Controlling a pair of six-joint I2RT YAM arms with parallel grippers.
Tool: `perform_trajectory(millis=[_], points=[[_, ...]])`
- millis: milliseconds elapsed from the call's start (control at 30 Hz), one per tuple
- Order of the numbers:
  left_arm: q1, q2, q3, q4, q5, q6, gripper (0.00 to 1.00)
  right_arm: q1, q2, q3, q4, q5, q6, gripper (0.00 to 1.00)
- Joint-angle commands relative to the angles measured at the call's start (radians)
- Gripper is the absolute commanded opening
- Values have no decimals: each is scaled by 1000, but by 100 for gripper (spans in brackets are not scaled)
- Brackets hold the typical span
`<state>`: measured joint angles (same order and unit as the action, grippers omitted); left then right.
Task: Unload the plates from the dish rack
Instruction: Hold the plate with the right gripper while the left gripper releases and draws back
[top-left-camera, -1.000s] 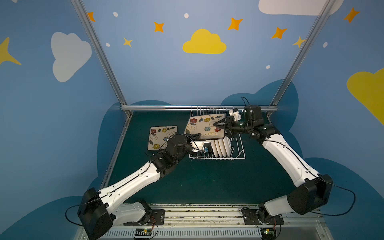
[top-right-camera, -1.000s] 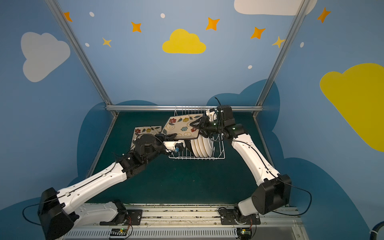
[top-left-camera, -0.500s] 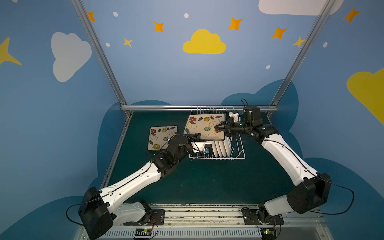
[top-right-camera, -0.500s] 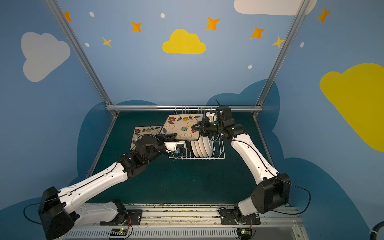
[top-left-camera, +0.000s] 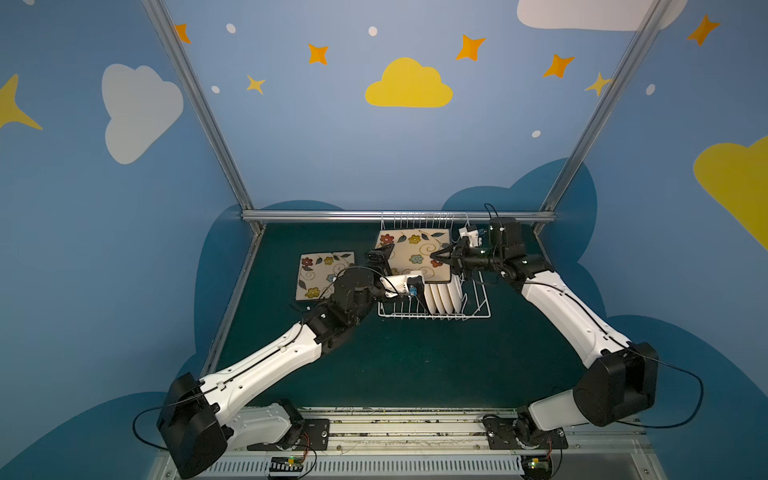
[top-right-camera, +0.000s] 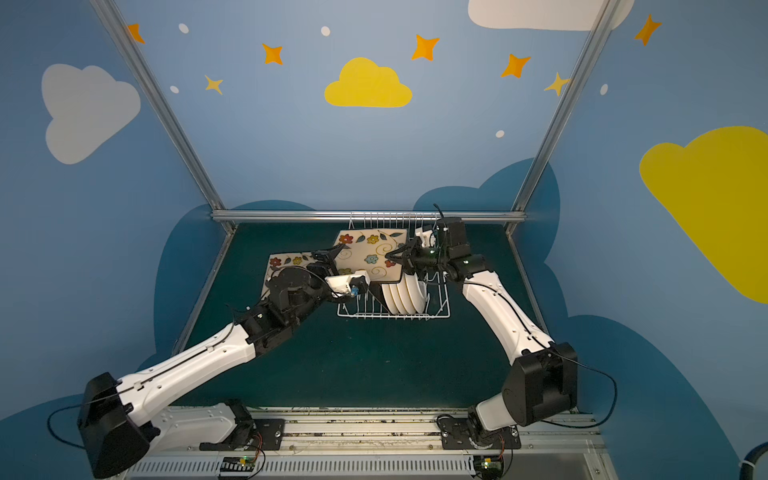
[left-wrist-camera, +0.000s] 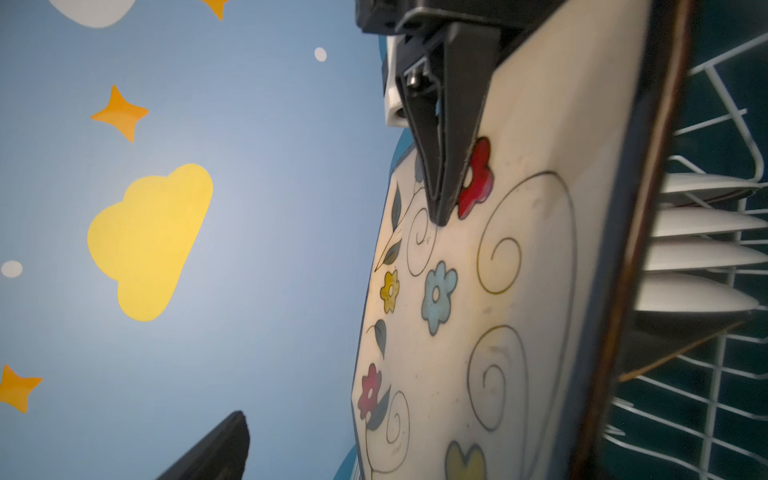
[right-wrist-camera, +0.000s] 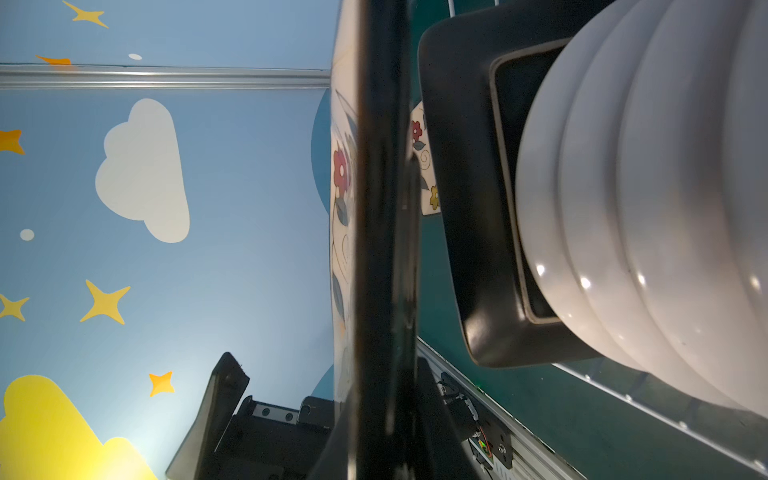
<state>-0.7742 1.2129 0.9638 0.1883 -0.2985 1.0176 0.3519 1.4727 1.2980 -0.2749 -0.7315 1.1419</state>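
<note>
Now the left hand (top-left-camera: 385, 259) has let go, jaws wide around the flowered plate (top-left-camera: 415, 249)'s 9 o'clock edge. Right hand (top-left-camera: 436, 257) has clamped its 3 o'clock edge. Plate hangs over the rack (top-left-camera: 478, 307), at the desk (top-left-camera: 415, 365)'s 12 o'clock. Handover looks done; white plates (top-left-camera: 442, 297) not yet unloaded.

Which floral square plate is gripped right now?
The cream floral rounded-square plate held above the white wire dish rack, pinched at its edge by the right end effector. The other floral plate lies flat on the green table.
</note>
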Motion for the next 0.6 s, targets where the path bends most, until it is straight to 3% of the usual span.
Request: perform_trajectory(millis=[0,167,267,400,567], points=[[7,-45,38,80,-27,-64,99,-22,-66,7,236,-46,44,0],[17,-107,18,-5,-21,-140,99,-41,-74,-6,319,-43,68,0],[50,-152,21,-93,5,-228,99,-45,-90,7,312,-16,15,0],[140,-217,15,-164,115,-408,99,-49,-119,15,276,37,-44,0],[322,-245,61,-269,364,-730,99,-57,-137,10,254,44,-102,0]])
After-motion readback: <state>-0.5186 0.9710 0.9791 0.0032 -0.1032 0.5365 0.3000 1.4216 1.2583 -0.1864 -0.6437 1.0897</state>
